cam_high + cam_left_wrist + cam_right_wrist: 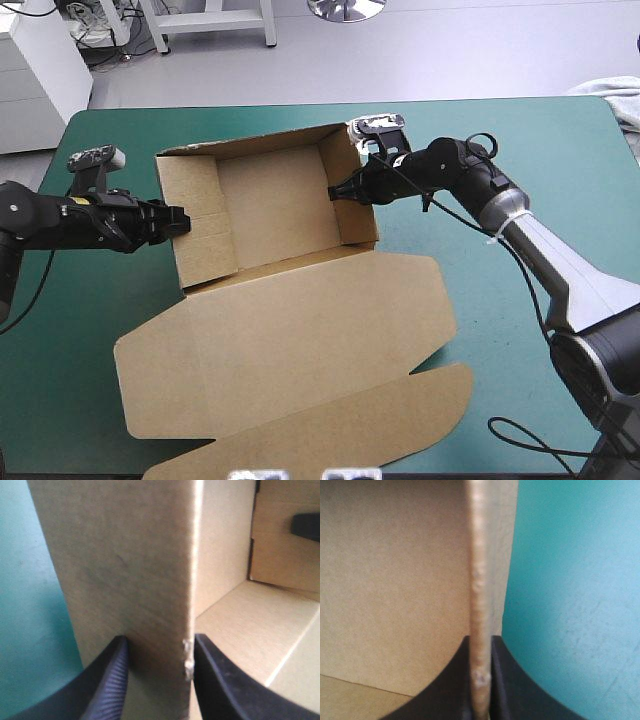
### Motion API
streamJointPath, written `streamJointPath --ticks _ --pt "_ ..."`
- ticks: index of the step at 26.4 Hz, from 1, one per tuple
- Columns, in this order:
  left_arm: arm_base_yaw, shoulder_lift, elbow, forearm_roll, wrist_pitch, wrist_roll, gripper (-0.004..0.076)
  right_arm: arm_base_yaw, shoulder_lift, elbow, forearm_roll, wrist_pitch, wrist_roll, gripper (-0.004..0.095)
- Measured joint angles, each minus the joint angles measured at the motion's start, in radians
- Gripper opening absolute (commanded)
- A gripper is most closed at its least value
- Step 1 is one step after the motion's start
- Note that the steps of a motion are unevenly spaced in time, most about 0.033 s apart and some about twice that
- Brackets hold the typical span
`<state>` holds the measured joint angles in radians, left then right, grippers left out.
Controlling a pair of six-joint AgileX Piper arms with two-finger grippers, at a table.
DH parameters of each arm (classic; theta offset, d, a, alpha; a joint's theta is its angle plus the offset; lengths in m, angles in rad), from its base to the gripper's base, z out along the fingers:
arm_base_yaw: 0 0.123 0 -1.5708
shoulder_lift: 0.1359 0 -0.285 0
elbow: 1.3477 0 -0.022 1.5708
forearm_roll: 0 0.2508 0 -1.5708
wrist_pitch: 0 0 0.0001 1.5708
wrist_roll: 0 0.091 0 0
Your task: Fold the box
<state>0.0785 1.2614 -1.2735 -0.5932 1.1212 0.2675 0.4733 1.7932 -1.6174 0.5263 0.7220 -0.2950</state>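
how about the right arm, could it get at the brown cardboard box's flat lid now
Probably not yet: the right claw is shut on the right wall of the brown cardboard box. The flat lid lies bare and close by, so the way looks free once it lets go.

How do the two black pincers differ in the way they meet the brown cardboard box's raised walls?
The left black fin-fingered pincer stands open, fingers apart astride the brown cardboard box's left wall; the right black pincer is nearly shut, pinching the right wall's edge. The left reaches from the teal-green table's left, the right from its right. Both meet upright walls.
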Motion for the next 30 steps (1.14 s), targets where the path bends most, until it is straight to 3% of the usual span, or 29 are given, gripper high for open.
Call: streamJointPath --ticks 6,10,13,20,26,30 --pt "-0.135 0.010 0.000 0.206 -0.122 -0.143 0.0246 0.001 0.001 0.000 -0.036 0.033 0.031 0.0000" --pt "-0.178 0.059 0.000 0.269 -0.120 -0.178 0.0127 0.001 -0.002 0.000 -0.096 0.079 0.060 0.0000" --pt "-0.200 0.111 0.000 0.287 -0.114 -0.184 -0.0010 0.001 -0.012 0.000 -0.146 0.117 0.078 0.0000" --pt "-0.271 0.182 0.006 0.304 -0.148 -0.227 -0.0010 -0.001 -0.041 0.000 -0.310 0.254 0.205 0.0000" --pt "-0.288 0.203 0.007 0.299 -0.158 -0.230 -0.0010 -0.001 -0.047 0.017 -0.355 0.302 0.295 0.0000" --pt "-0.295 0.259 0.007 0.289 -0.131 -0.228 -0.0010 0.003 -0.049 0.133 -0.353 0.300 0.368 0.0000"
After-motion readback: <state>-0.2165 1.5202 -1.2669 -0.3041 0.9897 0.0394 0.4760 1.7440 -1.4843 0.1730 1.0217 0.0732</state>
